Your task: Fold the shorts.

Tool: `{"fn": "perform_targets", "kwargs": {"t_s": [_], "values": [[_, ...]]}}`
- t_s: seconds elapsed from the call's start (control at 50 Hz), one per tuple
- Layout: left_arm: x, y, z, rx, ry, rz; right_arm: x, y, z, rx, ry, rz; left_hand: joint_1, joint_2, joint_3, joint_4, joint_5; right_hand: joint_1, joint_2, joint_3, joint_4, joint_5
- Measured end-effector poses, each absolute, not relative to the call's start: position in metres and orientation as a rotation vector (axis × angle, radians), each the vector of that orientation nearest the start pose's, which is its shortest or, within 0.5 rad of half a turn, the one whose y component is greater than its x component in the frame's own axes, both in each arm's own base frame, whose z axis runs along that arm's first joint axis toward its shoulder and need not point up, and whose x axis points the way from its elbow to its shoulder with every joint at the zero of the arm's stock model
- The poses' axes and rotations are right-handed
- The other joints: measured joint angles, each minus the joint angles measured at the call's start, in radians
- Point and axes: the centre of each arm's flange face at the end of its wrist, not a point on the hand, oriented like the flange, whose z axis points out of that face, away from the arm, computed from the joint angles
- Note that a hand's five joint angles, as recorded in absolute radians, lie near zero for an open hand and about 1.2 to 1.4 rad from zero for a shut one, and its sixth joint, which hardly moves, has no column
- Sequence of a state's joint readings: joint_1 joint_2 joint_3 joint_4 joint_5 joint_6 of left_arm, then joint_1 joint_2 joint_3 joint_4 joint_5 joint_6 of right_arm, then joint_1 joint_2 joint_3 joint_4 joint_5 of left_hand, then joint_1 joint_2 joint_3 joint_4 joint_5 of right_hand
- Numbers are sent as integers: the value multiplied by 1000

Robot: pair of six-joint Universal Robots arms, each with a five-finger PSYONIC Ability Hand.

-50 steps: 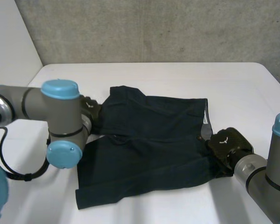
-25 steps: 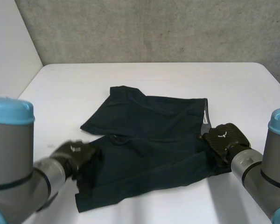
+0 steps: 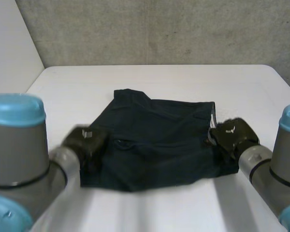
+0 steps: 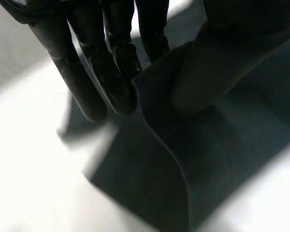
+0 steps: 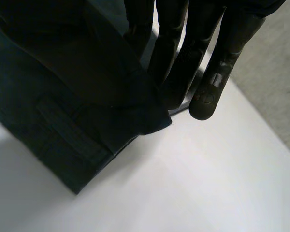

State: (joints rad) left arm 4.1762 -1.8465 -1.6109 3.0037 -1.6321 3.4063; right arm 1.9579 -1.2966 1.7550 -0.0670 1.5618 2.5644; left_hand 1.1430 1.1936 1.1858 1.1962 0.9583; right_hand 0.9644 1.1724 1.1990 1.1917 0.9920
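Dark navy shorts (image 3: 159, 140) lie in the middle of the white table (image 3: 159, 82), waistband toward my right arm. My left hand (image 3: 84, 141) is at the near left leg corner, and the left wrist view has the cloth (image 4: 193, 145) pinched between its fingers (image 4: 106, 72) and thumb. My right hand (image 3: 232, 136) is at the near waistband corner. In the right wrist view its fingers (image 5: 217, 72) and thumb pinch the cloth (image 5: 63, 121). The near edge of the shorts is lifted off the table and starting to move back.
A grey concrete wall (image 3: 159, 29) stands behind the table's far edge. Bare white tabletop (image 3: 159, 208) stretches in front of the shorts and on both sides. My two arms come in at the near corners.
My left hand came from the far leg to the near left corner and closed on it. Both hands have lifted the near edge and started to move it away from me.
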Motion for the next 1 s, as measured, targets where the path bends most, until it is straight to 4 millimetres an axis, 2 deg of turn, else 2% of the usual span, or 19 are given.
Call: {"fn": "perform_targets", "kwargs": {"t_s": [0.04,0.08,0.18,0.34,0.4,0.44,0.5,0.54,0.64,0.66,0.68,0.7,0.72,0.76,0.78,0.8,0.82,0.88,1.0], "values": [[-274,-217,212,1014,2492,-1784,241,-243,182,-1246,2365,-1836,0,0,0,0,0,0,0,0,0,0],[-287,-241,224,1015,2387,-1886,247,-257,190,-1216,2318,-1927,0,0,0,0,0,0,0,0,0,0],[-313,-289,227,1044,2226,-1968,260,-292,202,-1134,2218,-2117,0,0,0,0,0,0,0,0,0,0],[-339,-366,198,1002,2033,-2024,282,-355,199,-1027,2102,-2359,0,2,4,1,0,0,0,0,0,0],[-343,-383,187,988,1982,-2044,289,-371,190,-1037,2083,-2387,0,3,4,3,0,0,0,0,0,0],[-348,-399,173,979,1917,-2073,297,-388,171,-1080,2073,-2391,0,3,4,4,0,0,0,0,0,0],[-351,-406,163,974,1871,-2096,301,-395,158,-1117,2072,-2385,0,3,4,4,0,0,0,0,0,0],[-356,-416,147,963,1789,-2145,306,-406,133,-1190,2077,-2371,0,3,4,4,0,0,0,0,0,0],[-363,-425,127,941,1663,-2232,309,-416,108,-1269,2096,-2370,0,3,4,4,0,-2,-4,-3,-3,-2],[-364,-426,123,939,1648,-2244,309,-417,108,-1267,2099,-2376,-12,-13,-12,-3,-6,-85,-104,-117,-113,-98],[-365,-426,120,938,1636,-2254,309,-418,109,-1258,2100,-2384,-12,-13,-12,-3,-6,-334,-366,-373,-369,-338],[-365,-426,119,939,1632,-2258,309,-418,111,-1250,2101,-2390,-12,-13,-12,-3,-6,-334,-366,-373,-369,-338],[-366,-426,115,940,1625,-2265,308,-418,115,-1226,2101,-2400,-495,-488,-465,-480,-430,-646,-725,-724,-720,-678],[-367,-423,112,947,1626,-2269,308,-419,127,-1165,2091,-2421,-560,-546,-533,-551,-494,-709,-845,-851,-835,-789],[-368,-421,113,950,1625,-2273,307,-418,137,-1118,2079,-2432,-843,-840,-810,-834,-770,-752,-923,-936,-929,-887],[-369,-421,114,951,1625,-2275,307,-418,139,-1104,2076,-2435,-843,-840,-810,-834,-770,-752,-923,-936,-929,-887],[-371,-416,119,956,1625,-2283,305,-416,158,-1015,2051,-2450,-941,-954,-936,-957,-885,-761,-952,-988,-958,-932],[-372,-410,132,956,1624,-2298,301,-410,189,-878,2001,-2466,-950,-990,-974,-991,-913,-761,-952,-989,-958,-933],[-369,-399,159,943,1639,-2320,294,-397,226,-744,1949,-2449,-950,-994,-974,-991,-913,-761,-952,-989,-958,-933]]}}
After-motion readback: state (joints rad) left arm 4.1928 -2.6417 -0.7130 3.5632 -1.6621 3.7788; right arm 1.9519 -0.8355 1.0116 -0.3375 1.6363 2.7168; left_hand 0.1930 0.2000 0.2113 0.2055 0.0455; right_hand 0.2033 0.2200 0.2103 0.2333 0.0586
